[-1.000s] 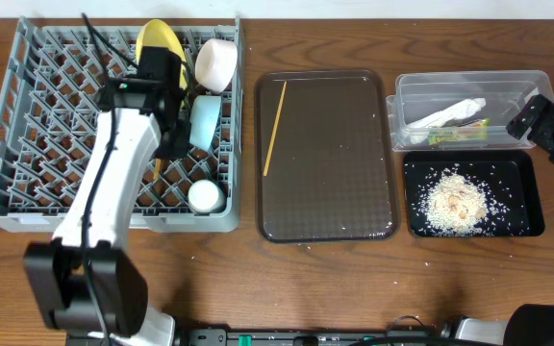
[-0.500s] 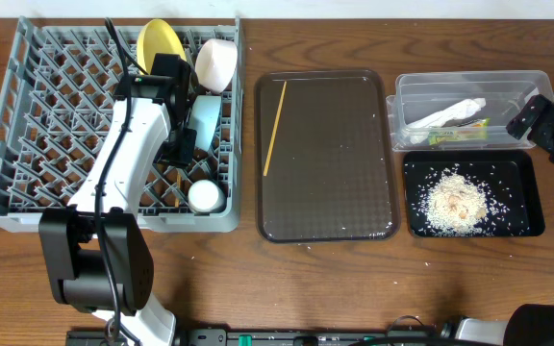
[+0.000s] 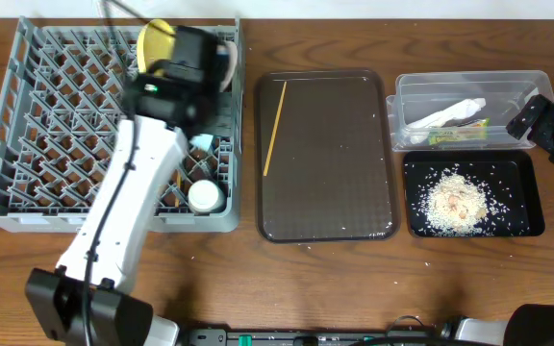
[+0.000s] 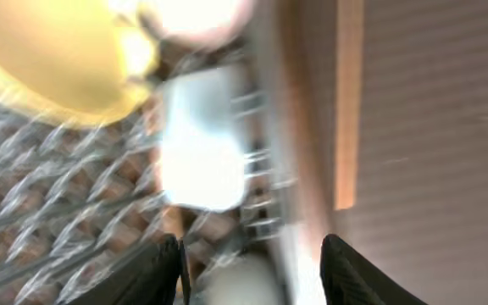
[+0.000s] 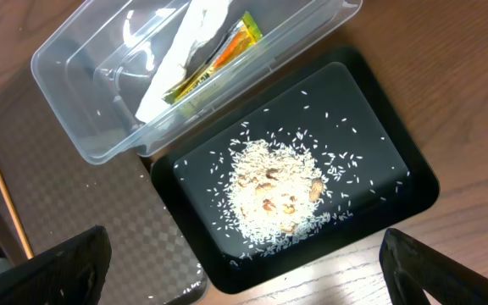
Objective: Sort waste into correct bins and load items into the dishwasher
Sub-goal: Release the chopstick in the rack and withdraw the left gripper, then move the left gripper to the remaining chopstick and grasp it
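Observation:
My left gripper [image 3: 192,60] hangs open and empty high above the far right part of the grey dishwasher rack [image 3: 46,115]. In the rack stand the yellow plate [image 3: 152,43], a white bowl [image 3: 229,53], the light blue bowl [image 3: 203,143] and the small white cup [image 3: 205,196]. The blurred left wrist view shows the plate [image 4: 49,51], blue bowl [image 4: 200,140] and cup [image 4: 235,284] below. One chopstick [image 3: 274,127] lies on the brown tray [image 3: 327,163]. My right gripper [image 5: 252,280] is wide open above the black tray [image 5: 396,195] of rice crumbs [image 5: 274,186].
The clear tub [image 3: 508,91] at the far right holds the white tissue [image 3: 450,112] and the green-and-orange wrapper [image 3: 455,135]. The black tray [image 3: 527,207] sits just in front of it. Stray rice grains dot the brown tray and the table nearby.
My left gripper has gone from shut to open. It has risen out of the rack and moved toward the far edge. The right arm has not moved.

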